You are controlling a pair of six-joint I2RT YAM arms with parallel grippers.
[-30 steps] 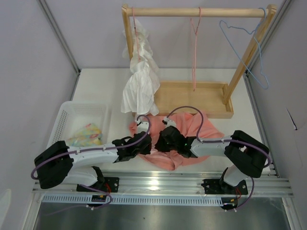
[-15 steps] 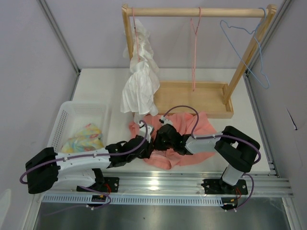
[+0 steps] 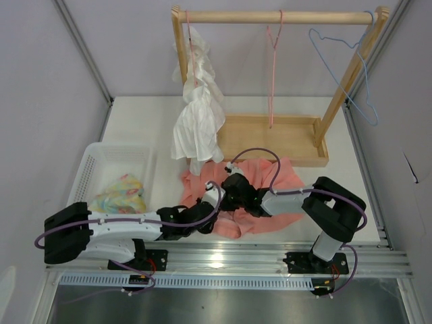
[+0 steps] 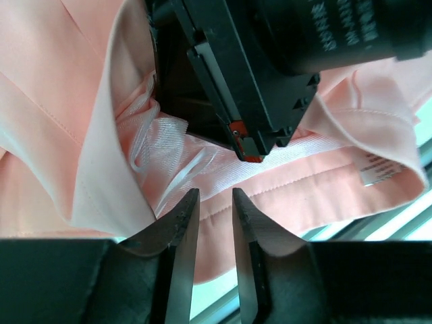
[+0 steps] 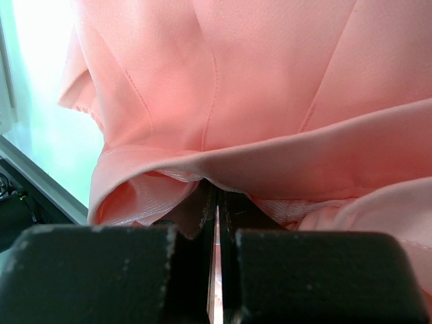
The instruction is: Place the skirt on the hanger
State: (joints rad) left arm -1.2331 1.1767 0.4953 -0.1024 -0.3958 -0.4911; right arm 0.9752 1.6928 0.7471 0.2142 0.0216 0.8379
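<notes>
Where the top camera looks down, a white basket at the left holds a yellow-and-blue cloth. The skirt lies heaped before the wooden rack, whose rod carries the hanger. Left wrist: the left gripper is slightly parted over the skirt's waistband, gripping nothing. Right wrist: the right gripper is pressed together on a skirt fold.

I see a wooden rack at the desk's far edge. A white ruffled garment hangs from its left end and a light-blue wire hanger from its right end. A white basket sits at the desk's left edge, with a yellow-and-blue cloth inside it.
</notes>
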